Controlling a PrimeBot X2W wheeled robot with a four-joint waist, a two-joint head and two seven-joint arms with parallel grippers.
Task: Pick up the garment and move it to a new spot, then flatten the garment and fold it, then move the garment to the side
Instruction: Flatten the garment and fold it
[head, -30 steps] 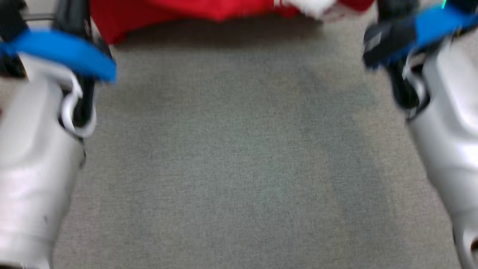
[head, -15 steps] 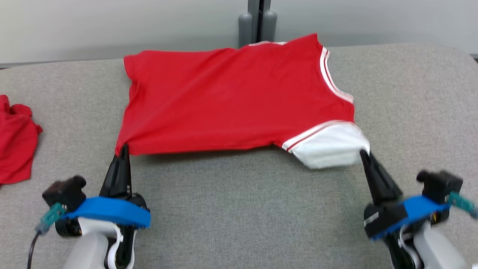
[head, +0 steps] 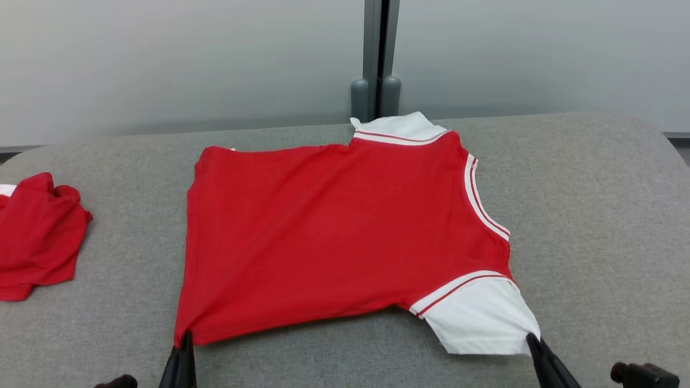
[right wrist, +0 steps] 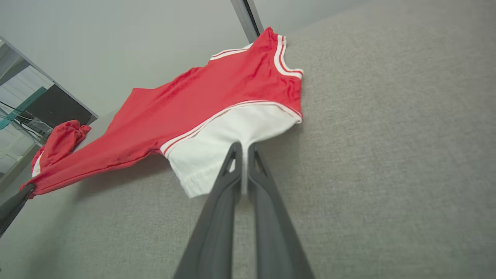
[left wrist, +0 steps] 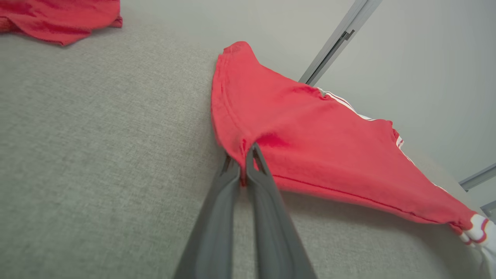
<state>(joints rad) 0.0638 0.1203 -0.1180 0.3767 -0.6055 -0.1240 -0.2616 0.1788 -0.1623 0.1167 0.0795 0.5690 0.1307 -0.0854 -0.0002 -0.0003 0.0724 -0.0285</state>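
A red shirt (head: 334,237) with white sleeves and white-striped trim lies spread on the grey padded table (head: 593,215), collar side toward the right. My left gripper (head: 186,338) is shut on the shirt's near left hem corner (left wrist: 242,149). The right gripper (head: 531,340) pinches the edge of the near white sleeve (head: 482,318); in the right wrist view its fingers (right wrist: 232,155) close on that sleeve (right wrist: 232,131). The near edge hangs slightly lifted between the two grips. A second white sleeve (head: 401,126) pokes out at the far edge.
A crumpled red garment (head: 38,237) lies at the table's left edge, also in the left wrist view (left wrist: 58,15). A pale wall with a grey post (head: 377,54) stands behind the table. Bare grey surface spreads to the right of the shirt.
The head camera has tilted up, so the whole picture shifted down. The shirt now lies spread further across the table, with its far white sleeve showing; both grippers still hold the near corners.
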